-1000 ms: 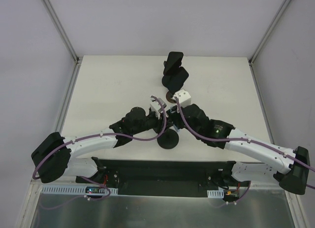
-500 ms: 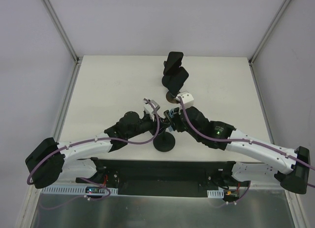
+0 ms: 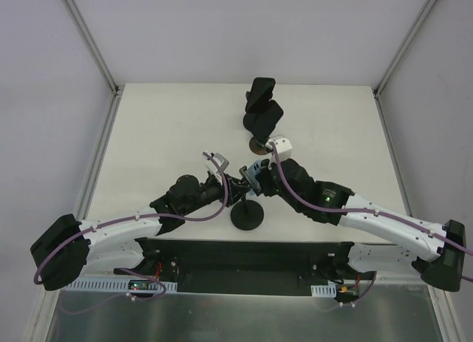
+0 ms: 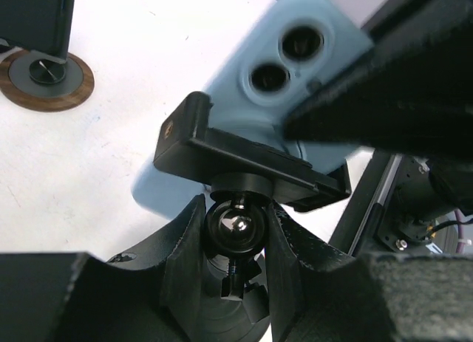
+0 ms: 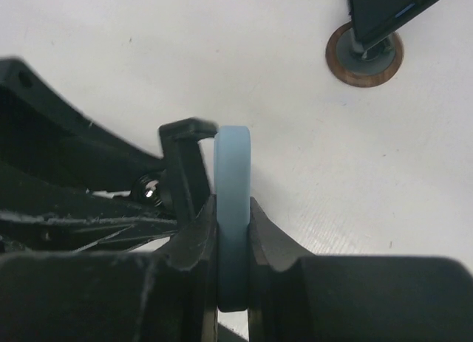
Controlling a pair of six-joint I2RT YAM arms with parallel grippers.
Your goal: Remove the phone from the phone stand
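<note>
Near-edge middle of the table (image 3: 162,128): both arms converge over one phone stand (image 4: 244,161), whose round base sits just in front of the near edge.

Phone (image 4: 295,76): light blue case, camera end up, seated in the stand's cradle. The cradle bar crosses the back of the phone, with a hooked lip at each end over its long edges. Its long axis runs diagonally, camera end high and the other end low toward the table.

Right gripper (image 5: 233,224): clenched on the phone's edge, one finger flat on each face, the blue rim showing between them. It is already on the task's thing, so it is the nearer arm.

Left gripper (image 4: 236,231): fingers pressed to either side of the ball joint under the cradle, bracing the stand.

Judgement: the move turns on the cradle lips. The phone must leave along its own long axis, or straight off the bar, while the left arm holds the stand down. A sideways pull would likely catch a lip and tip the stand.

Far side: another stand (image 3: 259,144) on a wooden base, well apart.
</note>
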